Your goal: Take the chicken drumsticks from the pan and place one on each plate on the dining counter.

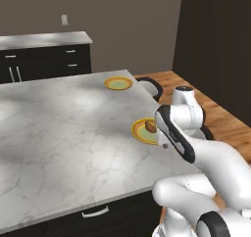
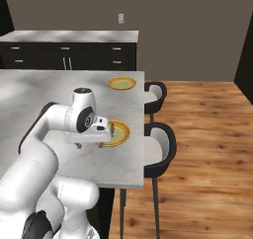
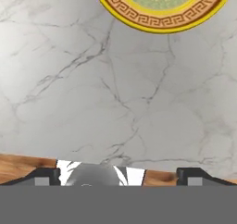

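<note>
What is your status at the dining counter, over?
Pincer open, empty, beside near plate. One drumstick on that plate; far plate bare. Nothing in the way.

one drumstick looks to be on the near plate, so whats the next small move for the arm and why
Probably lift the gripper clear and pull back from the near plate. Its jaws stand wide open and empty, a brown drumstick already lies on that plate, and the far plate near the corner of the dining counter is bare, so the second drumstick is left to fetch.
</note>
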You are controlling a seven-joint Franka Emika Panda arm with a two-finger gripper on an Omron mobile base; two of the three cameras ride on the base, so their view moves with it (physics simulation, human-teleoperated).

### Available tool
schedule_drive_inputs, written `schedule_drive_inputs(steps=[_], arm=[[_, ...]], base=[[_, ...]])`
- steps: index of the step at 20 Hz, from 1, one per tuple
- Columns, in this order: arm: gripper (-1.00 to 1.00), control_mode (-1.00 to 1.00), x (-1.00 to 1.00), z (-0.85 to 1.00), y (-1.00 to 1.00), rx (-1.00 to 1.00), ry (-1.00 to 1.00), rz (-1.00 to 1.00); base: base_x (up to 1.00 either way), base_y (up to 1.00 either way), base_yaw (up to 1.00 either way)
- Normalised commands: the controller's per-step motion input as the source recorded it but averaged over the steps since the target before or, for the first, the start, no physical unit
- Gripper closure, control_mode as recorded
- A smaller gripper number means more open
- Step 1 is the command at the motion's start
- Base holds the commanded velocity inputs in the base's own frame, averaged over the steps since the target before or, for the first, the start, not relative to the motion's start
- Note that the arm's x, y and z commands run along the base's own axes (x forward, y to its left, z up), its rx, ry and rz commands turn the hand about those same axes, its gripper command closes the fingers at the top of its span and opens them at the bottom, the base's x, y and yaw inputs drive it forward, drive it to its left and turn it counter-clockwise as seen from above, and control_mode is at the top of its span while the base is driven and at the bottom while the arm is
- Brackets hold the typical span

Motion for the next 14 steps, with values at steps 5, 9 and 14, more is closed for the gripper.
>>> schedule_drive_inputs(steps=[5, 9, 14], arm=[[-1.0, -1.0, -0.47, 0.04, 0.0, 0.04, 0.0, 0.0], [-1.0, 1.0, 0.0, 0.0, 0.0, 0.0, 0.0, 0.0], [-1.0, 1.0, 0.0, 0.0, 0.0, 0.0, 0.0, 0.0]], base=[[0.0, 0.0, 0.0], [-0.18, 0.0, 0.04], [-0.69, 0.35, 0.27]])
